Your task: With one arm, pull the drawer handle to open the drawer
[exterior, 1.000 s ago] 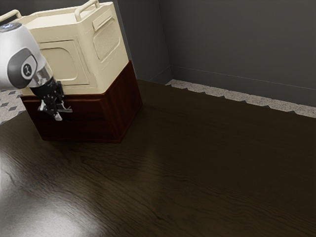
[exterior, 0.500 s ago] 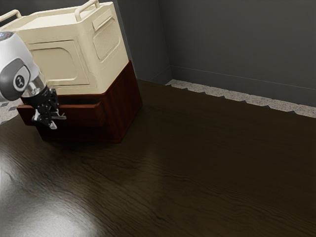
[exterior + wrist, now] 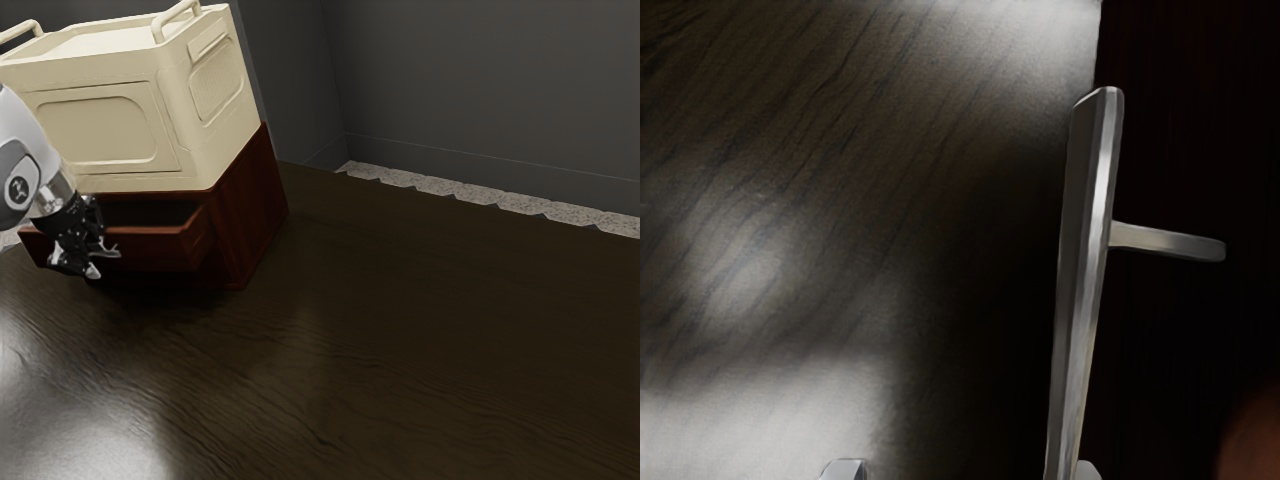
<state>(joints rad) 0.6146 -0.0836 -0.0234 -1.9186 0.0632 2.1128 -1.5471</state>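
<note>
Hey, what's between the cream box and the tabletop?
The exterior view shows a reddish-brown cabinet there: the cream box sits on it, and it stands on the tabletop. Its drawer is open.

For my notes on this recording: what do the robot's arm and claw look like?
The smooth, rounded white arm has a grey joint cap with a round dark badge bearing a pale mark. A silvery metal collar leads to the angular black two-fingered claw, tipped in pale metallic grey.
</note>
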